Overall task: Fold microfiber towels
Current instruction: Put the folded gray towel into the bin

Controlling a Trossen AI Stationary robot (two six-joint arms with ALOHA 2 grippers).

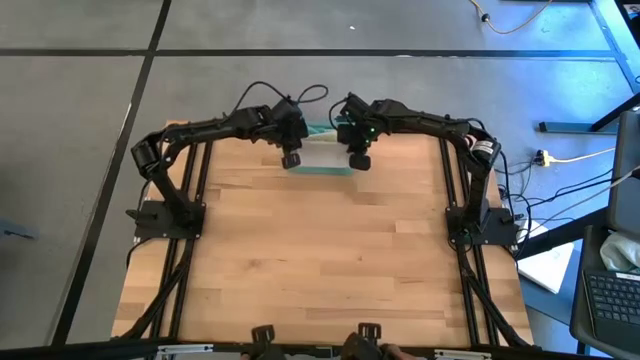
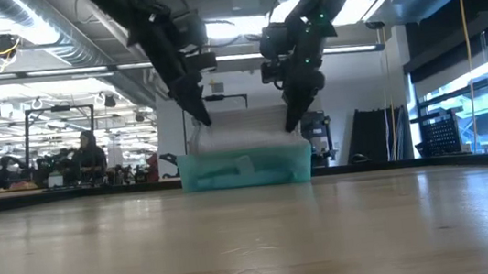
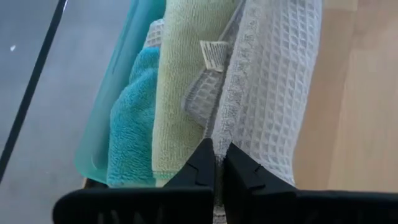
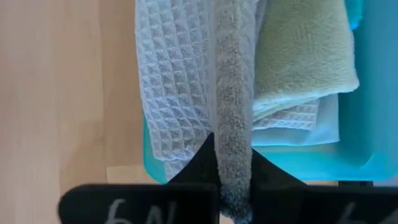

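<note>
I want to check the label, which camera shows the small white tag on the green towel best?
The left wrist view: the white tag sits sharp on the pale green towel. The right wrist view shows that towel without it; high and low views show no tag.

No text can be read; the small white tag (image 3: 214, 55) on a towel (image 3: 180, 93) shows only illegible marks.

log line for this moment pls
step: placing grey towel into bin | left gripper: shut on towel | right gripper: shut on towel
</note>
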